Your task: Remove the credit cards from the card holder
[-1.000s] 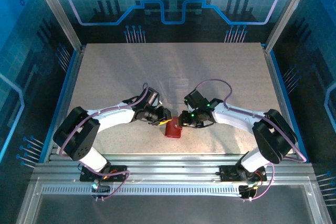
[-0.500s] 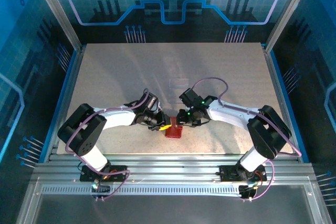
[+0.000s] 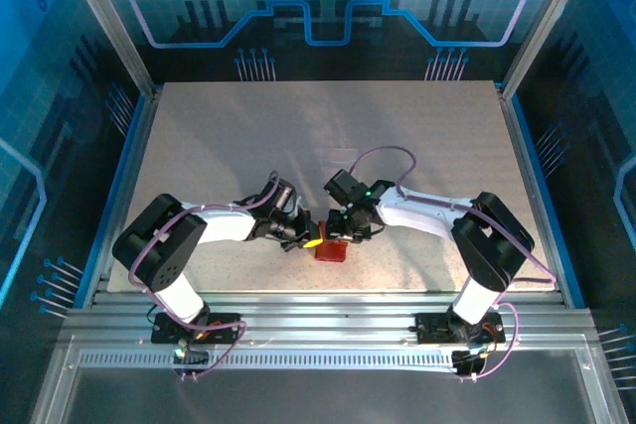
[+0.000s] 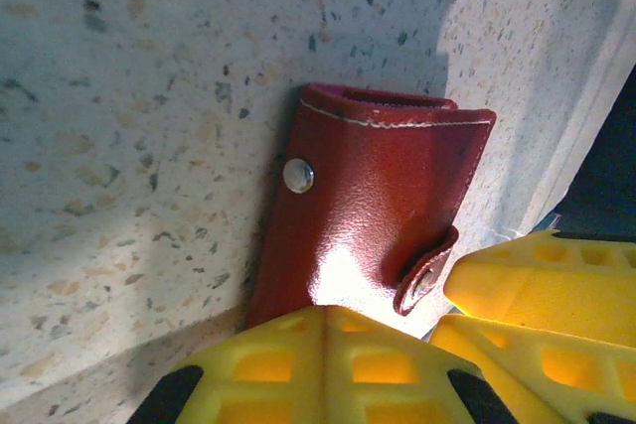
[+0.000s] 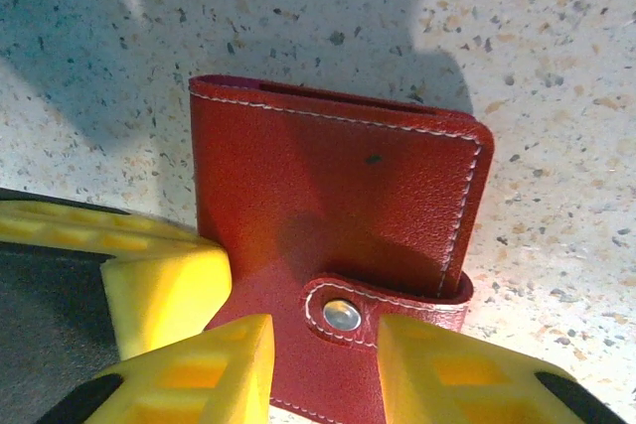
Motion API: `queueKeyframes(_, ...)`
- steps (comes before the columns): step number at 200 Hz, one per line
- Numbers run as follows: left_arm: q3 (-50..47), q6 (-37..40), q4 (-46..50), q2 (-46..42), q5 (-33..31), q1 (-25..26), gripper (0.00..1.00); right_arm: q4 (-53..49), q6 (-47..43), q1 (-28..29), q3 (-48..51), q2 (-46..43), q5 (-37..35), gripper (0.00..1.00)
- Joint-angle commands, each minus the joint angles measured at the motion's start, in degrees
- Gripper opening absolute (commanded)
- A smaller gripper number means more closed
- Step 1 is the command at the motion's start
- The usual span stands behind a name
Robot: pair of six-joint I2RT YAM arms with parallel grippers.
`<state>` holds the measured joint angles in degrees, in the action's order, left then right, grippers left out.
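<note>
The red card holder lies folded shut on the speckled table, between both grippers. Its snap tab crosses the near face, and a metal stud shows on its side. The credit cards are hidden inside. My left gripper is shut, its yellow fingers pressed together against the holder's near edge; in the top view the left gripper sits at the holder's left. My right gripper is open, one fingertip on each side of the snap tab, and the right gripper hovers at the holder's upper right.
A faint clear plastic tray lies on the table behind the grippers. The metal rail at the table's near edge runs close in front of the holder. Blue enclosure walls stand at the sides and back.
My left gripper's fingers have closed together at the holder's edge. The right arm has swung left, bringing its open gripper over the snap tab. The holder has barely shifted.
</note>
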<state>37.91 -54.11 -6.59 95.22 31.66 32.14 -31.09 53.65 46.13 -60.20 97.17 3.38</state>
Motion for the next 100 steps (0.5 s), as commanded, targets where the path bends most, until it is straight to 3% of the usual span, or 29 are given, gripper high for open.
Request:
queueKeyframes(1, -1.78, -1.0, 0.04, 1.16, 1.61, -0.45, 0.04, -3.76, 0.99, 1.11, -2.67, 1.64, -2.73, 0.34)
queueKeyframes(100, -5.12, -4.34, -6.67, 1.98, 3.5, -1.26, 0.0, -5.64, 0.44, 2.55, -4.66, 5.77, -3.97, 0.33)
